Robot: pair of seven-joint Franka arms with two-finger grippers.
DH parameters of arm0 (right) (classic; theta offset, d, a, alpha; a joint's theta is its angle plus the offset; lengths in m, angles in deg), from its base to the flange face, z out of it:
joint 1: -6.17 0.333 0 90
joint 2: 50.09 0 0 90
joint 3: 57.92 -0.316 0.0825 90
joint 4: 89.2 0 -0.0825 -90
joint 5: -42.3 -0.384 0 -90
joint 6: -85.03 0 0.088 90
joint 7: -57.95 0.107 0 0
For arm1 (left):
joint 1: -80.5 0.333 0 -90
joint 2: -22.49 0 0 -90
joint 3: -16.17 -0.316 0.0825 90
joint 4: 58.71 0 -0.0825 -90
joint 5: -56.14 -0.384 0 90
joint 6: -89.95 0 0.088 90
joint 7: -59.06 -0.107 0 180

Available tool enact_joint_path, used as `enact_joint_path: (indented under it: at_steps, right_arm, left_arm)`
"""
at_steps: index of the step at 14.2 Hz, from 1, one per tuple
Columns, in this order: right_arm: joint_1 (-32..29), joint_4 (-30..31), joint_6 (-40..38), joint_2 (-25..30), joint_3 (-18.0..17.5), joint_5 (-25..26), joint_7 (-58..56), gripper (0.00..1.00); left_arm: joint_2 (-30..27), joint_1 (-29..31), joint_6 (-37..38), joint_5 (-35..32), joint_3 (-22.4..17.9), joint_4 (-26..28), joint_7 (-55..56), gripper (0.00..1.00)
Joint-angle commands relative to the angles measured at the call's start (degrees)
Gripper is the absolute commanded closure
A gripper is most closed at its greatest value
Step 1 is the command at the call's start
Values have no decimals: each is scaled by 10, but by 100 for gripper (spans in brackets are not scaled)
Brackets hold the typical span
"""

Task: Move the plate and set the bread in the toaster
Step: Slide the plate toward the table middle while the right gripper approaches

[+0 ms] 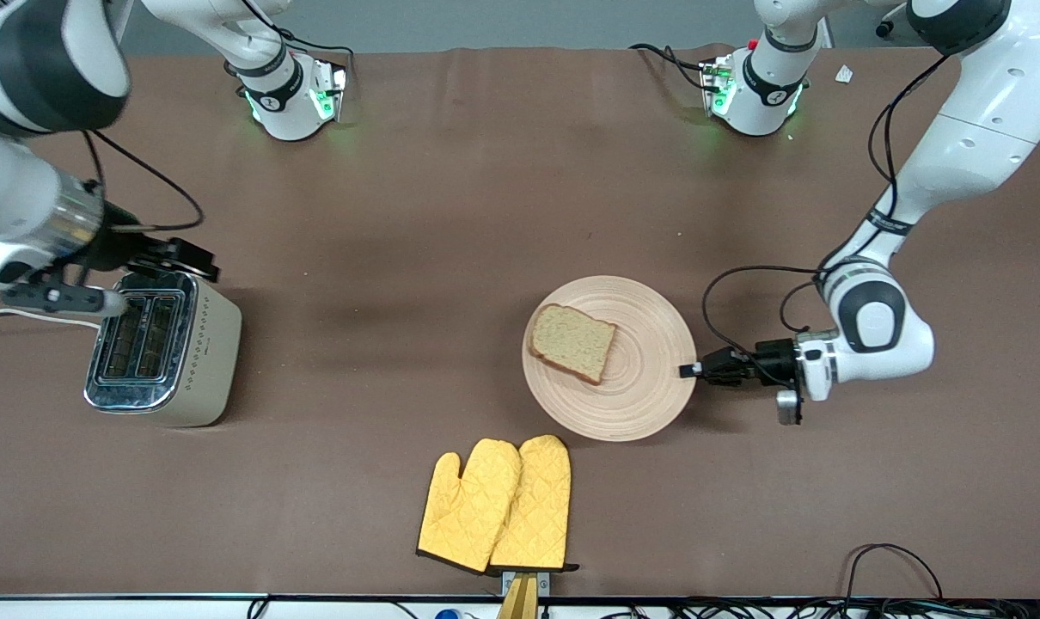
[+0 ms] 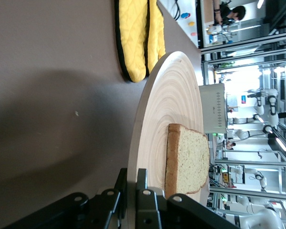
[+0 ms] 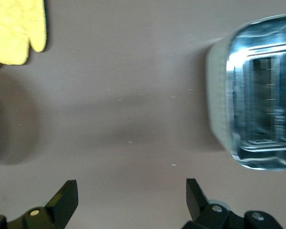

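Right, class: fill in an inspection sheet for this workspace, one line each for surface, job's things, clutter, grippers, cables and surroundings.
Surface: brown table cover, flat, a few faint creases.
Job's things: bread lies on the wooden plate; toaster stands at the right arm's end of the table, slots empty.
Clutter: pair of yellow oven mitts, nearer the front camera than the plate.
Grippers: left gripper shut on the plate's rim; right gripper open over the table beside the toaster.
Cables: black leads along both arms; white cord at the toaster.
Surroundings: the left wrist view shows a lab with other robot arms and people.
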Motion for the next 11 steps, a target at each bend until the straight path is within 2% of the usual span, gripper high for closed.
enact_joint_path:
  at_steps: [1, 2, 8, 11]
  right_arm:
    - [41, 5, 57, -44, 3, -28, 46, 0]
    - [65, 5, 86, -65, 3, -25, 61, 0]
    - [158, 3, 231, -166, 4, -5, 164, 0]
    - [168, 3, 269, -213, 3, 4, 172, 0]
  left_arm:
    - [-24, 6, -55, 39, 40, 43, 10, 100]
    - [-22, 0, -75, 46, 51, 48, 10, 100]
    - [-11, -96, -192, 129, 53, 53, 2, 99]
    - [-10, -106, -196, 147, 53, 53, 0, 99]
